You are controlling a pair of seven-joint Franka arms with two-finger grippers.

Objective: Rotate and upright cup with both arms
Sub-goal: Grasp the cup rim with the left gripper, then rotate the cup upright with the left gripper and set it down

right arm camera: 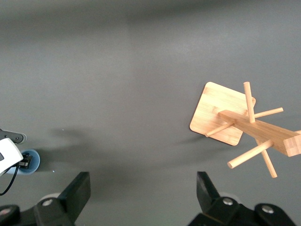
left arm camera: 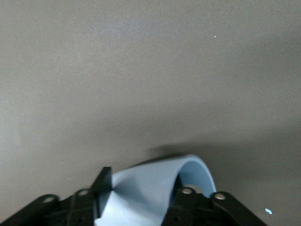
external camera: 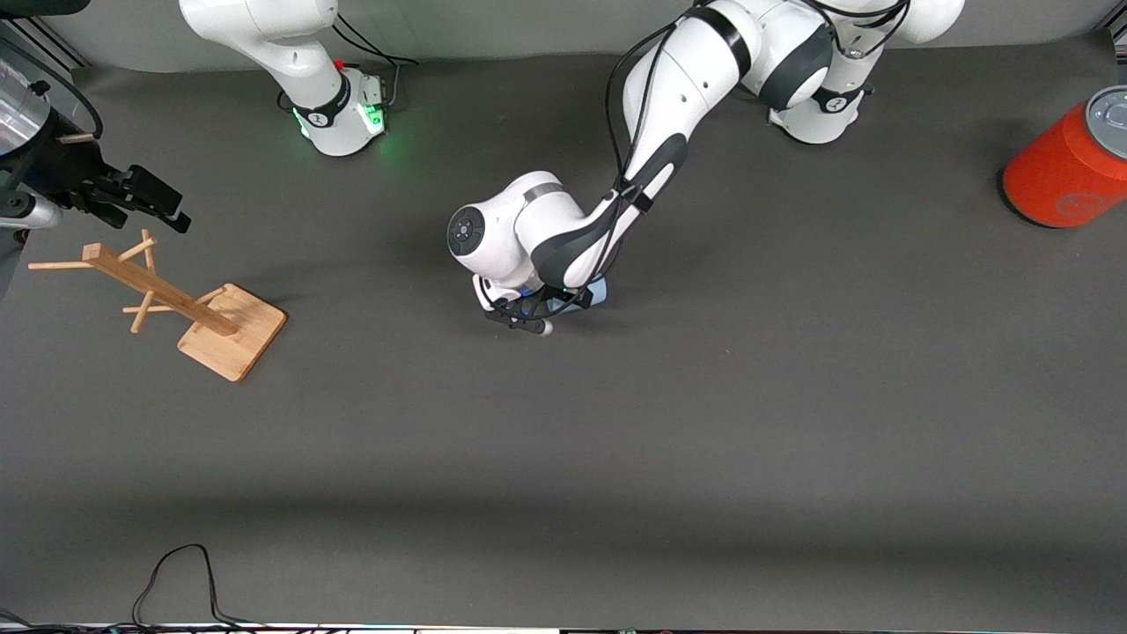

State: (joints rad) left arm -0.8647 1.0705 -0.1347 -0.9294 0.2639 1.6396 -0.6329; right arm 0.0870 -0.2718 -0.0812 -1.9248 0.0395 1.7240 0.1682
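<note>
The light-blue cup [external camera: 593, 291] is at the middle of the table, mostly hidden under the left arm's wrist. It seems to lie on its side. My left gripper [external camera: 562, 305] is down at the table and closing on the cup. In the left wrist view the cup [left arm camera: 155, 176] fills the gap between the black fingers [left arm camera: 104, 184] of the left gripper [left arm camera: 141, 190]. My right gripper [external camera: 161, 206] is open and empty, up in the air at the right arm's end of the table, where that arm waits. In its own view the right gripper [right arm camera: 143, 188] is over bare table, with the cup [right arm camera: 29, 160] far off.
A wooden mug tree [external camera: 180, 304] on a square base stands near the right arm's end, just under the right gripper; it also shows in the right wrist view [right arm camera: 244, 120]. A large orange-red can [external camera: 1067, 169] with a grey lid stands at the left arm's end. A black cable [external camera: 180, 581] lies at the table's near edge.
</note>
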